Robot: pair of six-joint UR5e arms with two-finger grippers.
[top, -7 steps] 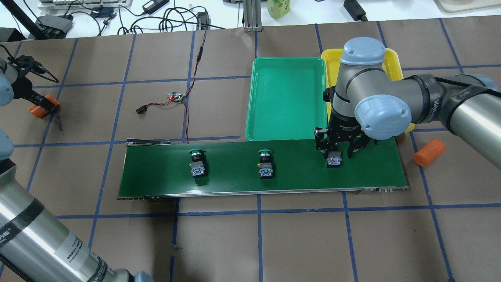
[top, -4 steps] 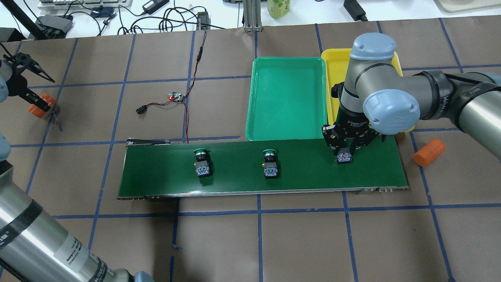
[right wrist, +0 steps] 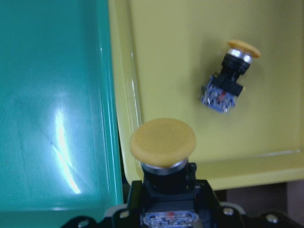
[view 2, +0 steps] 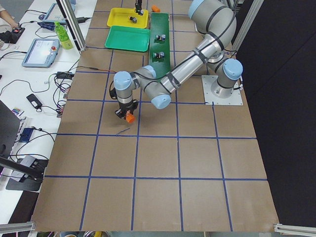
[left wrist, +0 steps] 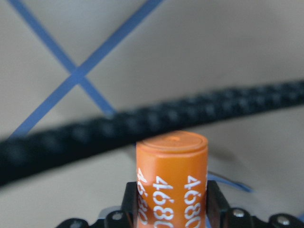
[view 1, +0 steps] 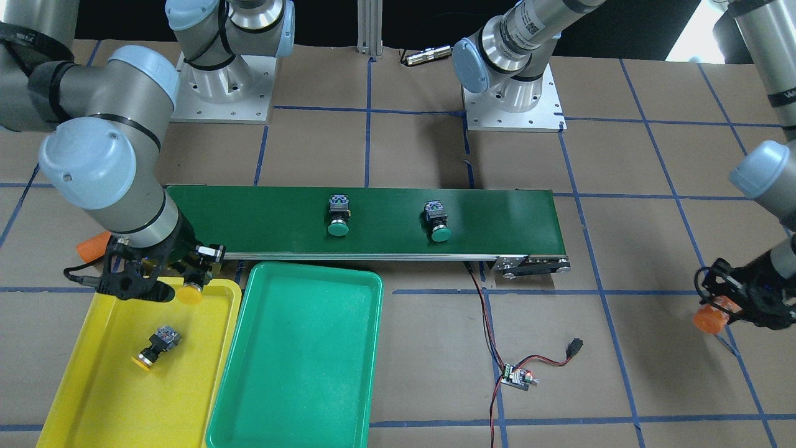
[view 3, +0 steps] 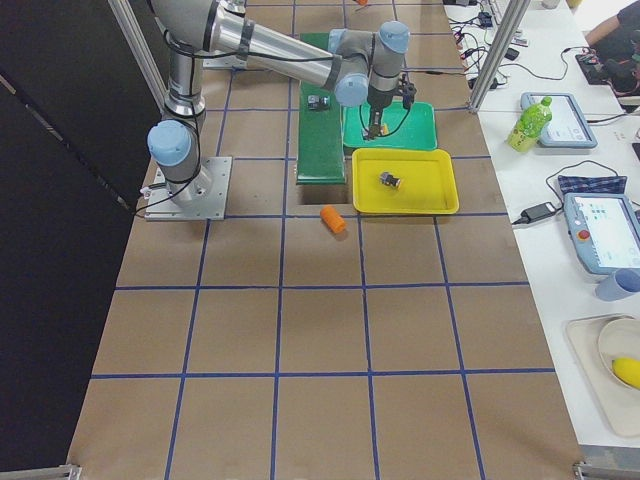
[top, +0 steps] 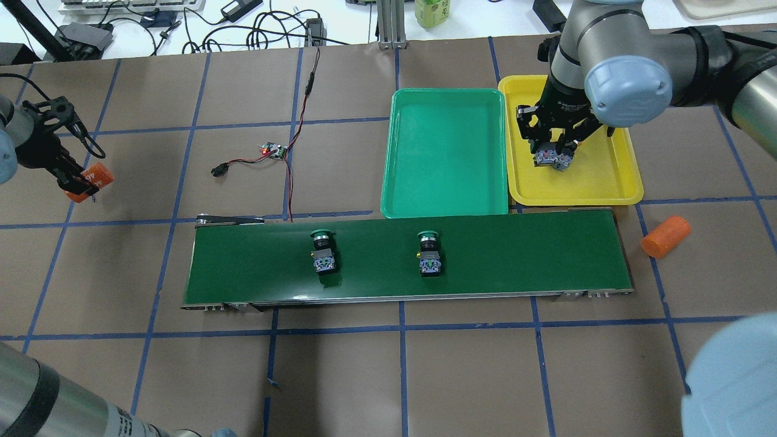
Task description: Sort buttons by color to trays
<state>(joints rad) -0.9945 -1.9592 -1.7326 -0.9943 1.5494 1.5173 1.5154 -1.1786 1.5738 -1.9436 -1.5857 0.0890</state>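
- Yellow button (right wrist: 163,142) clamped in right gripper (right wrist: 164,190), hanging above yellow tray (right wrist: 171,61) right at its rim, next to green tray (right wrist: 52,95).
- Deeper in yellow tray lies second yellow button (right wrist: 227,85), apart from the held one.
- On belt (top: 546,255): one green button (top: 322,250), another (top: 430,254), unsorted.
- Off to the side, left gripper (left wrist: 172,202) closed on orange cylinder (left wrist: 172,166).
- Dropped here, button should land inside yellow tray.
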